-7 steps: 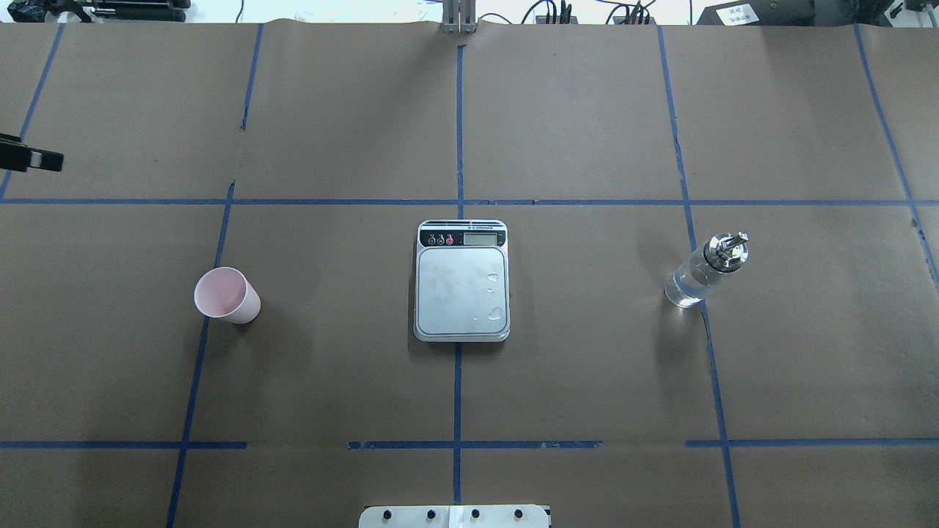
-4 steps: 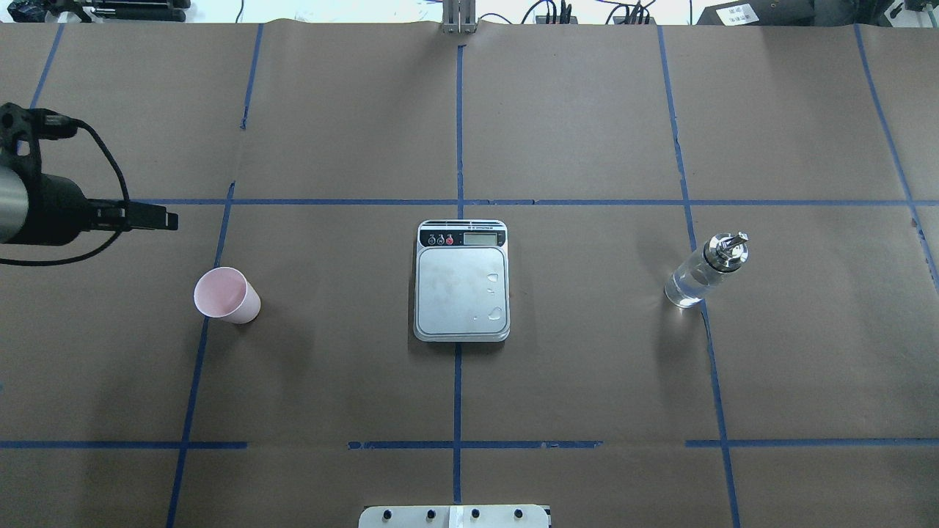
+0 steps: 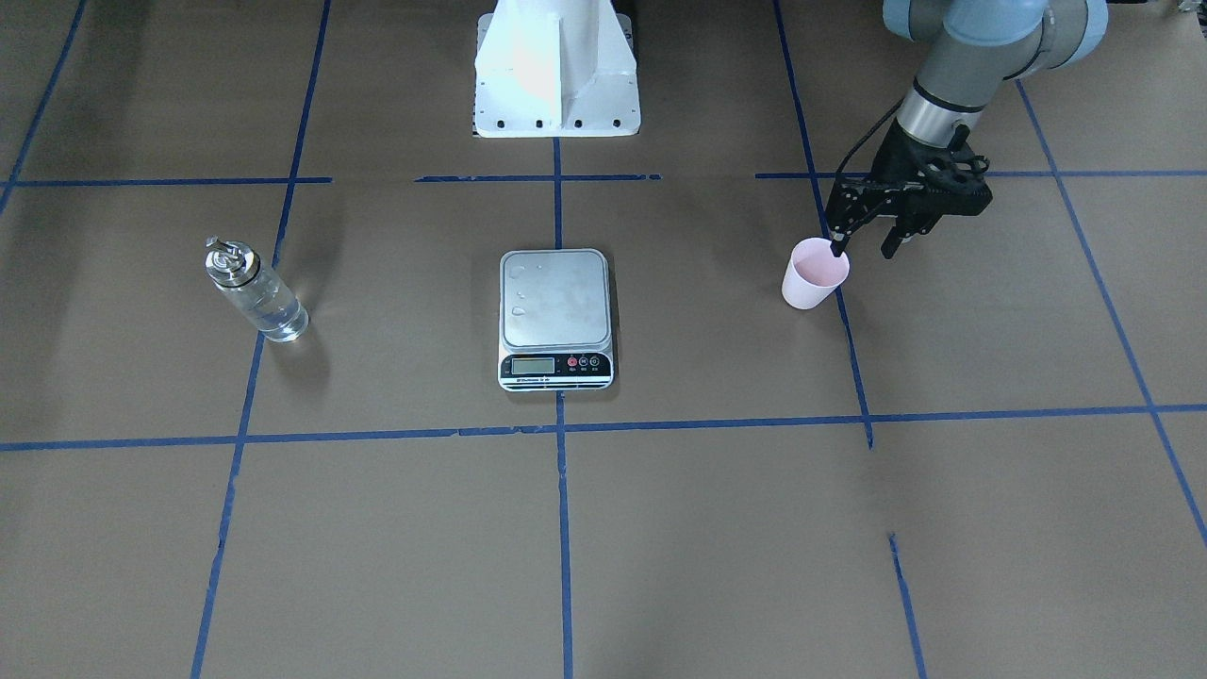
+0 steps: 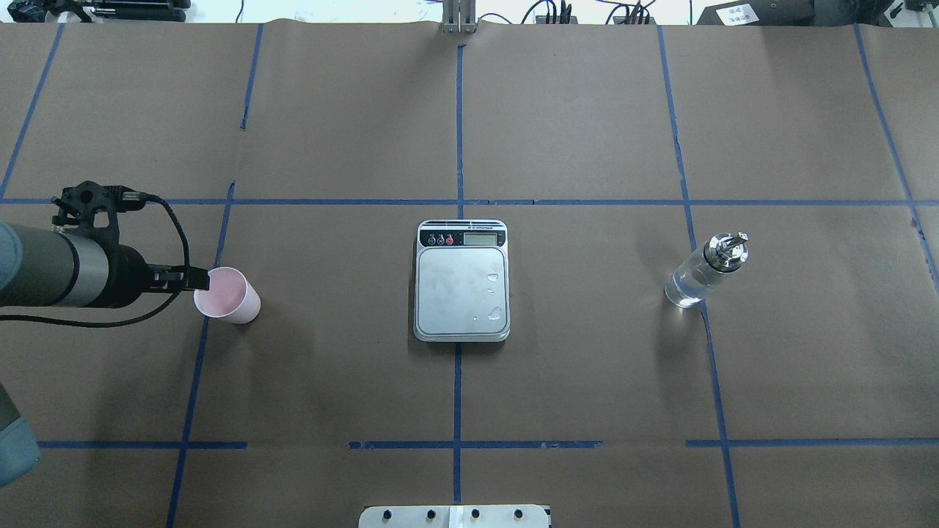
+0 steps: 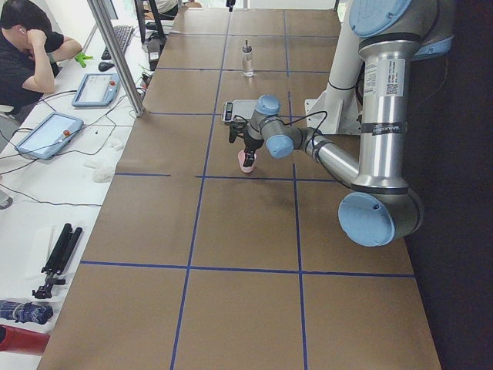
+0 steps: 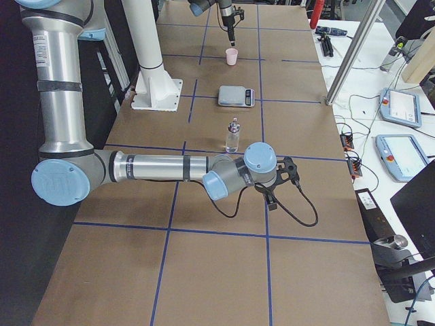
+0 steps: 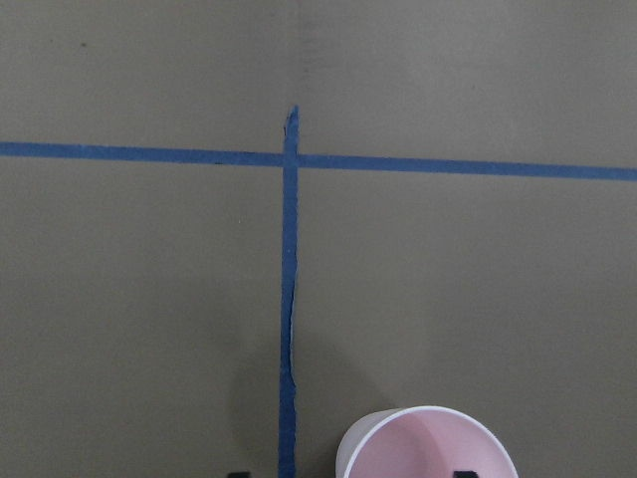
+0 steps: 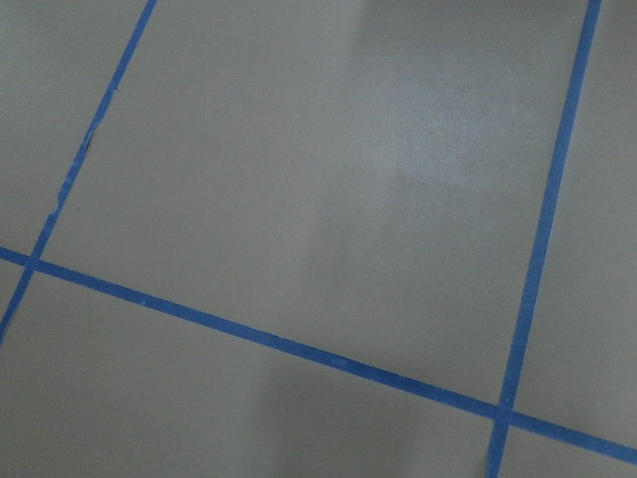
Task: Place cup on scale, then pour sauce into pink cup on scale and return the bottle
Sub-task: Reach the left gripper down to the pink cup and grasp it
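The pale pink cup (image 4: 229, 295) stands upright on the table's left part, apart from the scale; it also shows in the front view (image 3: 813, 273). The scale (image 4: 462, 282) lies at the centre with a bare silver plate that has a few droplets on it. The clear bottle (image 4: 700, 271) with the sauce stands upright on the right. My left gripper (image 3: 863, 250) is open at the cup's rim, one finger (image 3: 836, 247) over the rim, the other outside it. The left wrist view shows the cup (image 7: 426, 445) at its bottom edge. My right gripper (image 6: 270, 195) shows only in the right side view, and it is open.
Brown paper with blue tape lines (image 4: 458, 132) covers the table. The robot's white base (image 3: 556, 71) stands in front of the scale, at the near edge. Tablets (image 5: 50, 132) and an operator (image 5: 23, 46) are beside the table's far side.
My left arm has come in from the left edge and moved toward me and right, until its open gripper reaches the cup's rim. Cup, scale and bottle have not moved.
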### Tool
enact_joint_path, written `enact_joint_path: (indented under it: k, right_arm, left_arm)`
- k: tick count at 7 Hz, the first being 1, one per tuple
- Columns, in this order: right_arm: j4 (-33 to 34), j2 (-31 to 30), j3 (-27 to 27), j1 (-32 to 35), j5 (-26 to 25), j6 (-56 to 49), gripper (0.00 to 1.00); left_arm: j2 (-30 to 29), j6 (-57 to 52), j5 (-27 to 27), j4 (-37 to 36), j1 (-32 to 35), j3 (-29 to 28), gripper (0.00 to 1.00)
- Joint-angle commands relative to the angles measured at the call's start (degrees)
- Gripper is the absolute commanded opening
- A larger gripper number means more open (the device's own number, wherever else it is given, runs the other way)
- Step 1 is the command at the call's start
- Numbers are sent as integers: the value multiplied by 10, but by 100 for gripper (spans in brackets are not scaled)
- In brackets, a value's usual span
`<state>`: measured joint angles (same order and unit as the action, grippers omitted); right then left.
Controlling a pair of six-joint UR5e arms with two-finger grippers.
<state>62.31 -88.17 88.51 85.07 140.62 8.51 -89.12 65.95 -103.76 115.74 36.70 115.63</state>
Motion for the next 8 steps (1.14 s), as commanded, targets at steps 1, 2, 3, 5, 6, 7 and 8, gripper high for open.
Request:
enact_joint_path:
  k: [1,2,3,5,6,7,8]
  right_arm:
    - [-6,-4,0,0,0,-1,100]
    - [-19,-9,-2,0,0,-1,100]
    - [-20,-13,0,0,0,-1,100]
    - [-36,-19,-1,0,-1,0,100]
    - [-37,-19,-1,0,0,0,100]
    - [-37,-20,0,0,-1,0,100]
    - [-37,-20,0,-1,0,1,100]
  left_arm:
    - [1,0,8,-2,-25,-13,70]
    - [-1,0,8,-3,-31,-15,58]
    - [-2,0,7,-3,-34,-16,19]
    - [-4,-6,7,-4,-35,-8,0]
    - [-12,-6,4,-6,-35,-5,0]
    - [-55,-7,1,-61,-34,1,0]
    - [-155,-8,1,-174,-35,1,0]
